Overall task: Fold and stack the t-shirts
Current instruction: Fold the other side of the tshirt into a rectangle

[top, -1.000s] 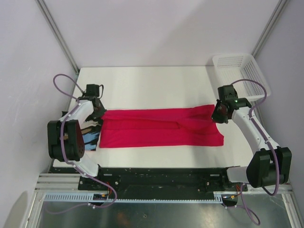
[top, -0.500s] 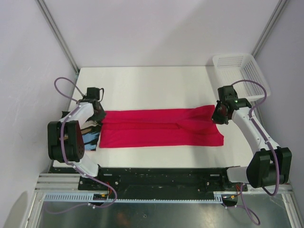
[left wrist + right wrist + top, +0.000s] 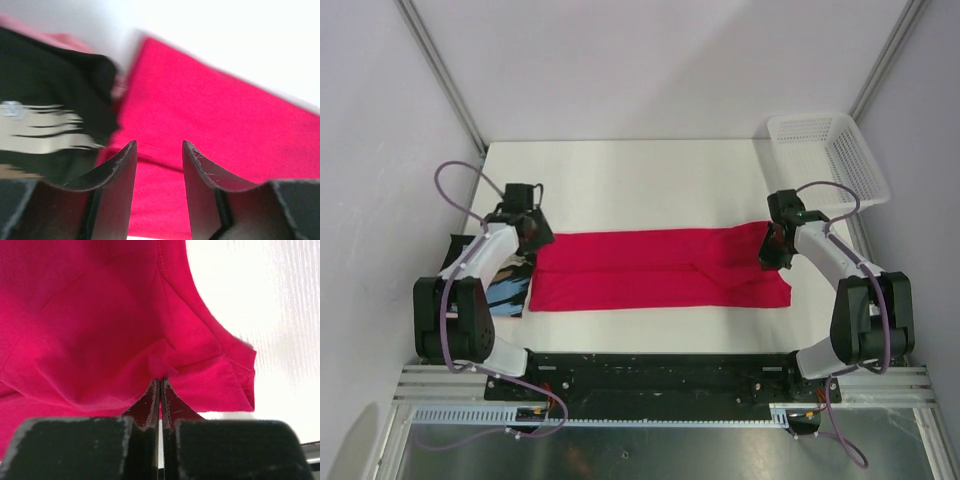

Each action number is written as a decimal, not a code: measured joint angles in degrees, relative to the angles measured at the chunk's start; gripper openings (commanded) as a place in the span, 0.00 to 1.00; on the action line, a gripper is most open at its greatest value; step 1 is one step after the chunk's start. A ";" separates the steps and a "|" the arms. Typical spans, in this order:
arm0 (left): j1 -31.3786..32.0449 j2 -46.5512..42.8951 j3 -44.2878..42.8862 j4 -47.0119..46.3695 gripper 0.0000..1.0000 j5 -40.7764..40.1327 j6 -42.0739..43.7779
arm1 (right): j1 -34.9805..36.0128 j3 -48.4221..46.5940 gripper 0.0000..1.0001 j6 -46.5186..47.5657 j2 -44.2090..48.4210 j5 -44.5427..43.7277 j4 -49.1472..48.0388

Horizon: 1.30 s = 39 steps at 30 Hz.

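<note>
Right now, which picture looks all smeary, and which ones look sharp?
Left wrist view: smeary; the black t-shirt has its print streaked and the pink t-shirt has a fuzzy edge. Right wrist view: sharp, you can see stitching on the pink cloth, but the upper right corner glares white. Top external view: clear and evenly lit.

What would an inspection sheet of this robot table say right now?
Surface: white table, no stains seen.
Job's things: crimson-pink t-shirt spread as a long folded band; black t-shirt folded at its left end.
Clutter: white mesh basket at far right corner.
Tools: left tool open, holding nothing; right tool shut on the crimson-pink t-shirt's right end.
Cables: purple cable looped above each arm.
Surroundings: pale walls, metal corner posts.
</note>
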<state>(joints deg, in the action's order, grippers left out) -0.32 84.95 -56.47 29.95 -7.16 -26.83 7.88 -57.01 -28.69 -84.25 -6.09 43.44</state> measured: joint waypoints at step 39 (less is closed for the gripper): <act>46.18 23.56 -11.80 -18.01 0.41 24.52 -9.46 | -4.00 -1.22 0.03 1.33 -9.64 -0.50 -18.58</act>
<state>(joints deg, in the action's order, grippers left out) 45.87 108.51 -68.27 11.94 17.37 -36.29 3.88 -58.24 -27.35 -93.89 -6.59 24.86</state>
